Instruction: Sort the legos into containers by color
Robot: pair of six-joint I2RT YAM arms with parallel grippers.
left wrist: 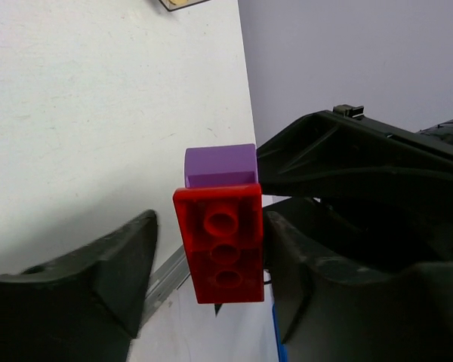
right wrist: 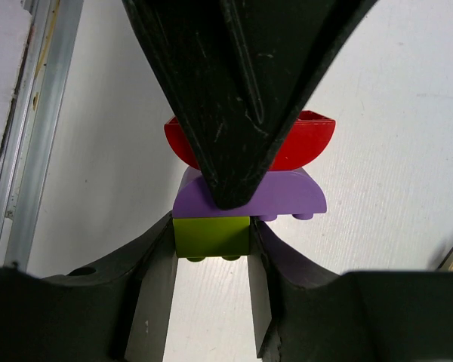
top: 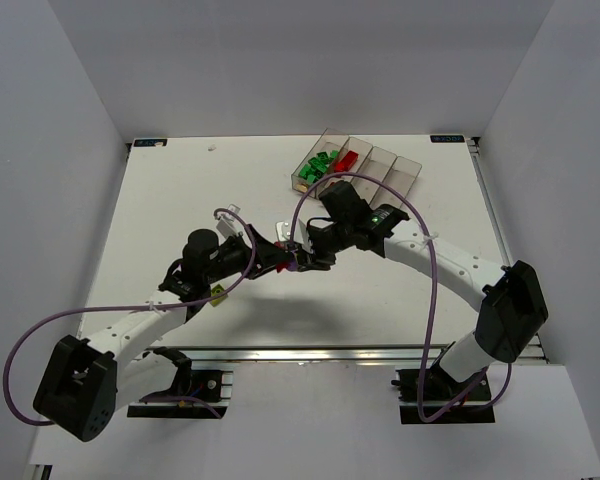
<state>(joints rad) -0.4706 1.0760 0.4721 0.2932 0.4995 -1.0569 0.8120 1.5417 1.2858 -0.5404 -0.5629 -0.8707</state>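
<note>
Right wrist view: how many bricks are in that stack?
3, in one stack: a yellow-green brick gripped by the right tool, a purple brick joined to it, a red brick beyond. Others may be hidden.

You're viewing the table (top: 180,200) from above, behind the arms; both wrist cameras are eyeing one brick stack (left wrist: 220,245) close-up.

Four clear narrow plastic bins (top: 408,172), joined in one row. Three small studded plastic bricks stacked between my claws: one red brick (left wrist: 220,245), one purple brick (left wrist: 220,164), one yellow-green brick (right wrist: 211,236). Green bricks (top: 320,165) in end bin: several, too small for exact count. Red bricks (top: 346,161) in next bin: at least one, number unclear. My claws: two, left claw (left wrist: 211,253) and right claw (right wrist: 211,230).
</note>
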